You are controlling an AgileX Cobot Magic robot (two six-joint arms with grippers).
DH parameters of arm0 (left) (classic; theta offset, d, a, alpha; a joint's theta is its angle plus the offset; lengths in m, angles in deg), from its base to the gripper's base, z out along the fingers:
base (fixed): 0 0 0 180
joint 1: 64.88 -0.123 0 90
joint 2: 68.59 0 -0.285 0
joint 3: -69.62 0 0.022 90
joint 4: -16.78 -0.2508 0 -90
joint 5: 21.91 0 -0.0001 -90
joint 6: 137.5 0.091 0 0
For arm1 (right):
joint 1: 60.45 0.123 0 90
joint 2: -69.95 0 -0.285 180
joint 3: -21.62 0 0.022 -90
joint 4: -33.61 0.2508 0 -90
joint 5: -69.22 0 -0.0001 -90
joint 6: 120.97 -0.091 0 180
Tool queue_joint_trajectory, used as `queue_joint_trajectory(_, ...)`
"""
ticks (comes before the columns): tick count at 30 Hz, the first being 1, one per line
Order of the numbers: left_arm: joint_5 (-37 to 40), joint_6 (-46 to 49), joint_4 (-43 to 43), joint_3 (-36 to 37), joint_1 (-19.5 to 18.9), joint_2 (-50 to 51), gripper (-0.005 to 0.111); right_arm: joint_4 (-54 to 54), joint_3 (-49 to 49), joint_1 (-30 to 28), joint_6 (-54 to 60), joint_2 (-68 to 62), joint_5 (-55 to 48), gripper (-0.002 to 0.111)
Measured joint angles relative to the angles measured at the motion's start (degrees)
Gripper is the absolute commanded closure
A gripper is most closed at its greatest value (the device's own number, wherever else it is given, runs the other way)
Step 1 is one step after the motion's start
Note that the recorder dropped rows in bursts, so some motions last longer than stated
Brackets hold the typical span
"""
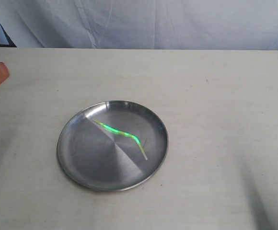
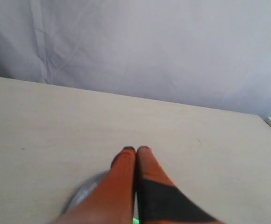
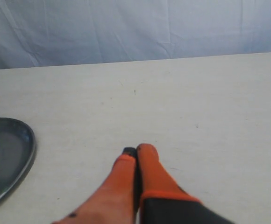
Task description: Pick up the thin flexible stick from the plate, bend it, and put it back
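The pale surface [image 1: 215,86] carries the steel plate [image 1: 81,158], which sits apart from both end effectors. The left end effector [image 2: 135,149] and right end effector [image 3: 136,150] are each pinched closed and empty. The thin flexible stick [image 1: 121,134] lies wavy in the plate, so it is probably already bent and returned, with nothing left to do.

The plate [image 1: 84,160] is seen as polished metal, grey and glossy, with a brushed sheen fanned across its floor. The stick [image 1: 118,131] is shown as thin translucent plastic, bright yellow-green, whitish at its near right end. The table [image 1: 215,96] is finished pale, matt and faintly grained. Creased whitish cloth [image 1: 177,24] is hung along the far side. The left gripper [image 2: 136,149] and right gripper [image 3: 136,150] are covered in smooth orange material with black patches.
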Motion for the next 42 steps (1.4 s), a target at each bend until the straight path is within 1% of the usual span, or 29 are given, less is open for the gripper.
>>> queue_joint_trajectory(3, 6.51, 14.65, 12.93, 0.78, 1.08, -2.66, 0.106, 0.0, 0.0, 0.0, 0.0, 0.0, 0.0, 0.108)
queue_joint_trajectory(5, 8.39, 26.27, 19.34, 1.75, 1.42, -4.62, 0.106, 0.0, 0.0, 0.0, 0.0, 0.0, 0.0, 0.108)
queue_joint_trajectory(7, 7.96, 41.85, 28.31, 2.99, 1.5, -7.4, 0.106, 0.0, 0.0, 0.0, 0.0, 0.0, 0.0, 0.108)
queue_joint_trajectory(8, 7.74, 56.19, 38.01, 4.41, 1.5, -10.28, 0.106, 0.0, 0.0, 0.0, 0.0, 0.0, 0.0, 0.108)
queue_joint_trajectory(9, 7.63, 63.32, 43.09, 5.33, 1.5, -12.07, 0.106, 0.0, 0.0, 0.0, 0.0, 0.0, 0.0, 0.108)
queue_joint_trajectory(10, 7.38, 73.46, 51.48, 7.5, 1.5, -15.93, 0.106, 0.11, 0.0, -0.05, 0.0, 0.0, 0.0, 0.108)
queue_joint_trajectory(11, 6.91, 77.66, 54.87, 8.74, 1.5, -18.04, 0.106, 0.11, 0.0, -0.05, 0.0, 0.0, 0.0, 0.108)
queue_joint_trajectory(12, 5.97, 84.21, 60.71, 11.28, 1.26, -21.82, 0.106, 0.11, 0.0, -0.14, 0.0, 0.0, 0.0, 0.108)
queue_joint_trajectory(13, 5.39, 87.08, 64.2, 12.83, 0.72, -23.82, 0.106, 0.11, 0.0, -0.14, 0.0, 0.0, 0.0, 0.108)
queue_joint_trajectory(15, 1.69, 98.14, 78.5, 19.43, -2.49, -30.18, 0.106, 0.11, 0.0, -0.14, 0.0, 0.0, 0.0, 0.108)
queue_joint_trajectory(17, 0.18, 105.56, 87.32, 21.48, -5.2, -33.76, 0.106, 0.11, 0.0, -0.14, -0.11, 0.0, 0.0, 0.108)
queue_joint_trajectory(20, 0.76, 109.15, 90.5, 21.63, -8.22, -37.01, 0.106, 0.11, 0.0, -0.14, -0.11, 0.0, 0.0, 0.108)
queue_joint_trajectory(22, 3.58, 109.85, 91.15, 21.63, -10.05, -37.84, 0.106, 0.11, 0.0, -0.14, -0.11, 0.0, 0.0, 0.108)
queue_joint_trajectory(23, 6.76, 109.94, 91.47, 21.63, -11.01, -37.97, 0.106, 0.11, 0.0, -0.14, -0.11, 0.0, 0.0, 0.108)
queue_joint_trajectory(26, 10.74, 110.36, 91.56, 21.72, -12.34, -37.97, 0.106, 0.11, 0.0, -0.14, -0.11, 0.0, 0.0, 0.108)
queue_joint_trajectory(29, 11.31, 111.9, 91.6, 21.72, -13.63, -37.97, 0.106, 0.11, 0.0, -0.14, -0.11, 0.0, 0.0, 0.108)
queue_joint_trajectory(35, 11.38, 115.11, 91.7, 21.72, -15.62, -37.97, 0.106, 0.11, 0.0, -0.14, -0.11, 0.0, 0.0, 0.108)
queue_joint_trajectory(42, 11.38, 116.17, 92.16, 21.72, -15.76, -37.97, 0.106, 0.19, 0.0, -0.14, -0.11, 0.0, 0.0, 0.108)
